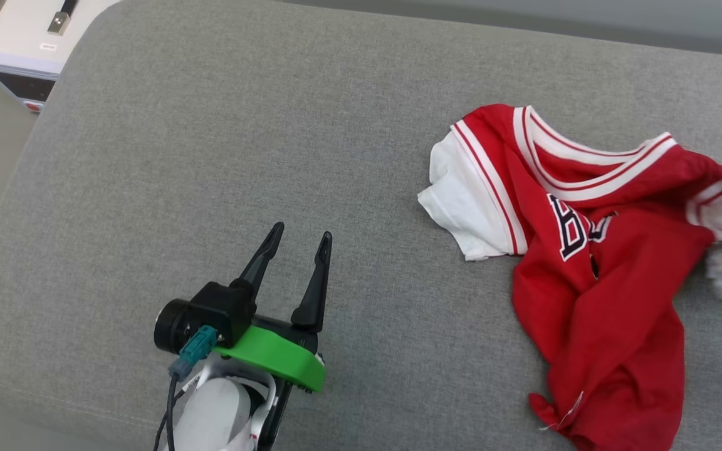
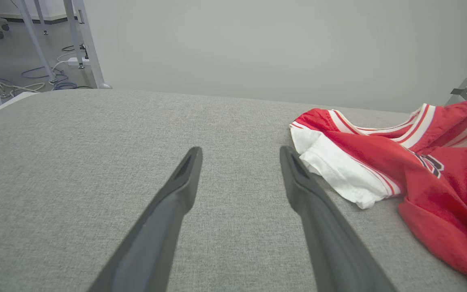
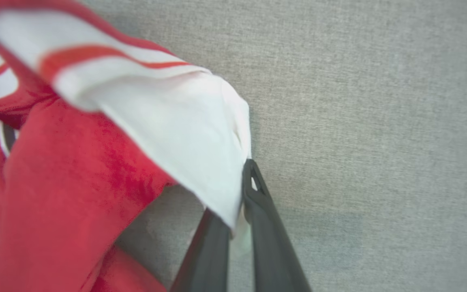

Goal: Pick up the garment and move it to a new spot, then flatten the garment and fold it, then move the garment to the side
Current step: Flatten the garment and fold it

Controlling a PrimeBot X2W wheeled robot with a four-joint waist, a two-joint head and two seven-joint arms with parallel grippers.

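The garment is a red jersey with white sleeves and striped trim, lying crumpled on the right side of the grey cushion. Its near white sleeve lies just right of my left gripper, which stands open over bare cushion. From the head camera my left gripper sits at the lower left, well apart from the jersey. My right gripper is shut on the other white sleeve of the garment, the cloth pinched between its fingers and lifted a little.
A white box-like device stands beyond the cushion's far left corner. Table legs and cables show on the floor past the cushion. A plain grey wall lies behind. Bare cushion spreads beside the held sleeve.
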